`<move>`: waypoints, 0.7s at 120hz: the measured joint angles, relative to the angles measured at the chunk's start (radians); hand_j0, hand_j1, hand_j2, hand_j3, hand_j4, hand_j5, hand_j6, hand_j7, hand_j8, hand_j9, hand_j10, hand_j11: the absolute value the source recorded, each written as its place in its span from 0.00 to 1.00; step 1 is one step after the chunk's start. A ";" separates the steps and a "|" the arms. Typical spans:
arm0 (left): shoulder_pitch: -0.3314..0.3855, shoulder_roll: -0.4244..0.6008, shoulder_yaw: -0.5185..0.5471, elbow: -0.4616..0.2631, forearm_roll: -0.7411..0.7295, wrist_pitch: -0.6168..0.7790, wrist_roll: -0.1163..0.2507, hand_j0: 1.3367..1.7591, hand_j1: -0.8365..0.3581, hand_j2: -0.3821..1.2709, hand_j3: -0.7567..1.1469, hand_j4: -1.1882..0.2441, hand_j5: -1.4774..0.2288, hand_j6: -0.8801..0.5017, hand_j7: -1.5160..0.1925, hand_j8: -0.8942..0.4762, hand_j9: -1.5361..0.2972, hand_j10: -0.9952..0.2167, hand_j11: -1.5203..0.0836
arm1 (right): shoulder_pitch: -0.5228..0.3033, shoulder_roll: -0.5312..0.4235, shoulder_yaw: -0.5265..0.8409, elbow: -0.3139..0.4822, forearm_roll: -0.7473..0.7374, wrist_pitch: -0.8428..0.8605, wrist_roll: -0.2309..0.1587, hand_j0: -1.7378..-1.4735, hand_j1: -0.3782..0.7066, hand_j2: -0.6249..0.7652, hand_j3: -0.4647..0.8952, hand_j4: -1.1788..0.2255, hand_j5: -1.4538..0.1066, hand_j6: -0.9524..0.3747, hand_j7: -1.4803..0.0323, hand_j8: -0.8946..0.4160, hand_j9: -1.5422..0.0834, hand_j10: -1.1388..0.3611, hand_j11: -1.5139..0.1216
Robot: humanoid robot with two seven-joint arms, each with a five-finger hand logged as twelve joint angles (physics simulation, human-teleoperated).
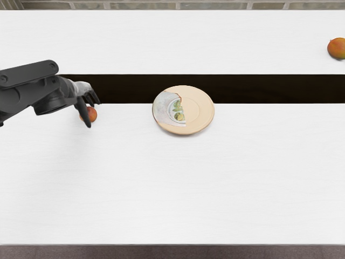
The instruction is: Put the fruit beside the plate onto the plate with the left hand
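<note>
Nearest the camera lies the white table [172, 189], divided by a dark gap farther back. A tan plate [200, 110] sits at the centre, on the gap's near edge. The small orange fruit [92, 114] rests on the table well left of the plate. The left hand [86, 105] hangs over the fruit with its fingers [87, 120] spread apart and pointing down. One finger overlaps the fruit's left edge. A second fruit [336, 48] lies at far right.
</note>
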State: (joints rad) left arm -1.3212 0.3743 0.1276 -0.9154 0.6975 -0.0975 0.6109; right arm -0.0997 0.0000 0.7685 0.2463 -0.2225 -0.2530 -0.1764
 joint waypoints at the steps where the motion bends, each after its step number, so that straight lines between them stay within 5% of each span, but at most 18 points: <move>1: 0.000 0.000 0.000 0.000 0.000 0.000 0.000 0.76 0.59 0.28 0.40 0.55 0.56 0.34 0.58 0.36 0.55 0.49 0.62 | 0.000 0.000 0.000 0.000 0.000 0.000 0.000 0.30 0.03 0.45 0.34 0.84 0.93 0.72 0.98 0.68 0.95 0.76 0.93; 38: 0.000 -0.012 0.029 0.001 0.001 0.001 0.000 0.76 0.49 0.29 0.40 0.47 0.49 0.28 0.51 0.28 0.48 0.41 0.54 | 0.000 0.000 0.000 0.000 0.000 0.000 0.000 0.30 0.03 0.45 0.34 0.84 0.93 0.72 0.98 0.68 0.95 0.76 0.93; 84: 0.007 -0.014 0.051 0.002 0.004 0.002 0.000 0.75 0.51 0.35 0.40 0.38 0.41 0.26 0.41 0.28 0.38 0.31 0.42 | 0.000 0.000 0.000 -0.001 0.000 0.000 0.000 0.30 0.03 0.45 0.34 0.84 0.93 0.72 0.98 0.68 0.95 0.76 0.93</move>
State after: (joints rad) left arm -1.3137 0.3598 0.1782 -0.9132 0.7016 -0.0951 0.6106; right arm -0.0997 0.0000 0.7685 0.2455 -0.2224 -0.2531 -0.1764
